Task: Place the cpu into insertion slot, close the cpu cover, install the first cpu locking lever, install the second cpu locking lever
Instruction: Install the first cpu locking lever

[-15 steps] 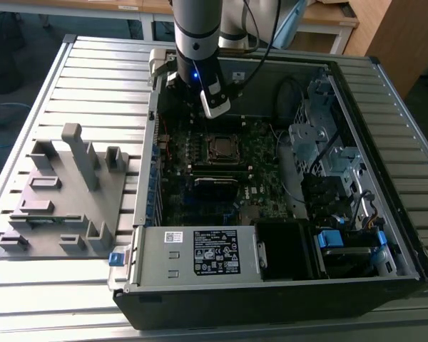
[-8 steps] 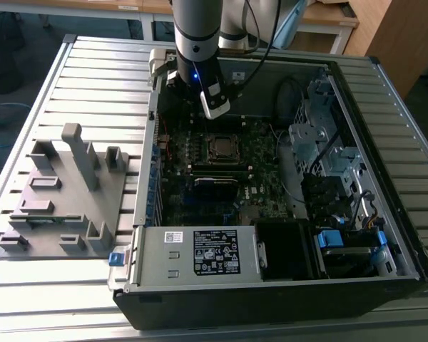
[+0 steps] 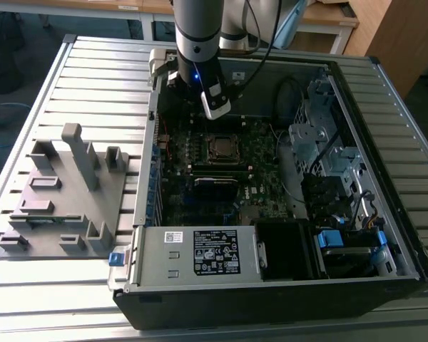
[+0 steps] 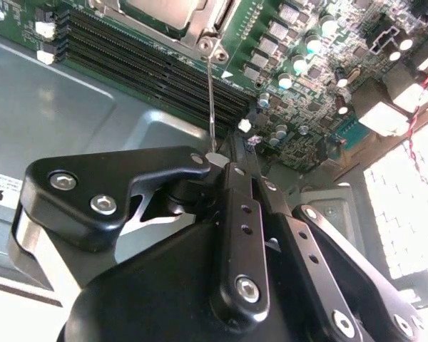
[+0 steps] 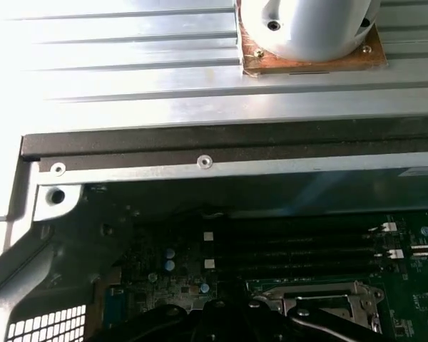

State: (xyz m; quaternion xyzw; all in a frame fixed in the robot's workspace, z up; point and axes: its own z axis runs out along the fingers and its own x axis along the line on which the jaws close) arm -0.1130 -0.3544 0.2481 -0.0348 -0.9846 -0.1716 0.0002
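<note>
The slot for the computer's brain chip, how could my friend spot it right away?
Look for the big open computer case on the ridged metal table. Inside lies a green circuit board, and the slot sits close by the robot arm. It is the one small square with a shiny metal frame, unlike the long black strips beside it.

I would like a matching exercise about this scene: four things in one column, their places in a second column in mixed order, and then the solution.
Things:
1. socket
2. grey fixture
3. white label
4. arm

Places:
A. on the slatted table, at the exterior view's left of the case
B. on the silvery box, low in the exterior view
C. high in the exterior view, over the case
D. on the green board, inside the case

Pairs: 1-D, 2-A, 3-B, 4-C
</note>
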